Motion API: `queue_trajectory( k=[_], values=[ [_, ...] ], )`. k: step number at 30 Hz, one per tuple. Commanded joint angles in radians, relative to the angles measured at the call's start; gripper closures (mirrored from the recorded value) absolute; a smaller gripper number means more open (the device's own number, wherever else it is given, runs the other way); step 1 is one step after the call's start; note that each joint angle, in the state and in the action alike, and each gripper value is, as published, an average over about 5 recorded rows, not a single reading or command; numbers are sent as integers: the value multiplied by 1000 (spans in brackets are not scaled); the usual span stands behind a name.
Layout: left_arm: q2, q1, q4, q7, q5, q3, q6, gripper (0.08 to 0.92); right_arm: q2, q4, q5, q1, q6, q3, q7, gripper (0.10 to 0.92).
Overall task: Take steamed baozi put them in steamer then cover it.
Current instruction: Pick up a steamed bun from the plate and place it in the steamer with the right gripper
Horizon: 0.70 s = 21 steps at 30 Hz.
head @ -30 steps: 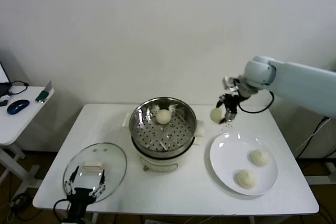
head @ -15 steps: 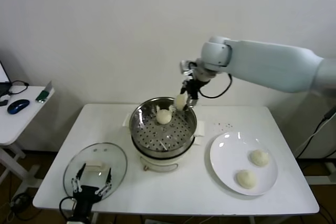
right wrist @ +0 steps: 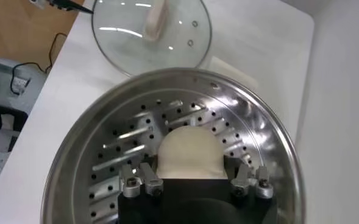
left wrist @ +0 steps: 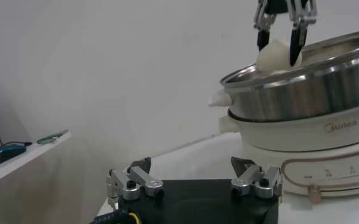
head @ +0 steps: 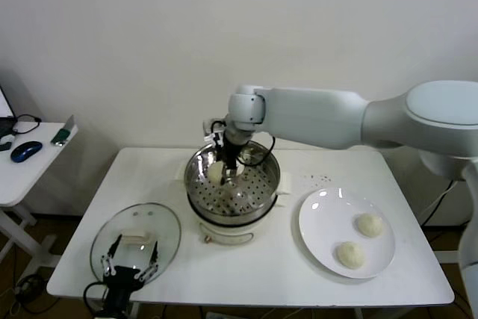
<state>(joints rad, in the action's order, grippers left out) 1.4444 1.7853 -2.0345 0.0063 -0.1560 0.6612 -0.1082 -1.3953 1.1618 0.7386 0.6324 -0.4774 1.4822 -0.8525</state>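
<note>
The right claw (head: 222, 171) hangs over the round shiny steel steamer basket (head: 258, 188), its fingers (right wrist: 144, 181) closed on a smooth cream-white baozi bun (right wrist: 188, 153) held just above the perforated bottom. The steel rim rings the claw on all sides. In the head view the earlier bun in the basket cannot be picked out; the claw and its load cover that part. The basket sits on a cream-white electric pot base (left wrist: 301, 135) with grey lettering on its front that reads "Midea".

To the right of the claw, well apart, a flat white plate (head: 323, 233) carries two more cream-white buns (head: 369, 224) (head: 350, 254).

The left claw (head: 131, 263) waits at the near left edge of the white counter (head: 269, 274), fingers (left wrist: 131, 183) spread wide and holding nothing, well above the round clear glass lid (head: 160, 225) with its cream-white bar handle (head: 133, 238), which lies flat on the counter.

Beyond it, a small side table (head: 22, 173) holds a blue computer mouse (head: 25, 151).
</note>
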Motion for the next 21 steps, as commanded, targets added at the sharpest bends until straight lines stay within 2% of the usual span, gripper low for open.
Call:
queue_trajectory(
  k=[1, 21],
  values=[
    [-4, -1, 4, 0, 2, 0, -4, 177, -66, -35, -16, -72, -9, 6, 12, 321],
    [-5, -5, 13, 0, 0, 0, -4, 177, -85, -120, -90, -104, 17, -11, -4, 304]
  ],
)
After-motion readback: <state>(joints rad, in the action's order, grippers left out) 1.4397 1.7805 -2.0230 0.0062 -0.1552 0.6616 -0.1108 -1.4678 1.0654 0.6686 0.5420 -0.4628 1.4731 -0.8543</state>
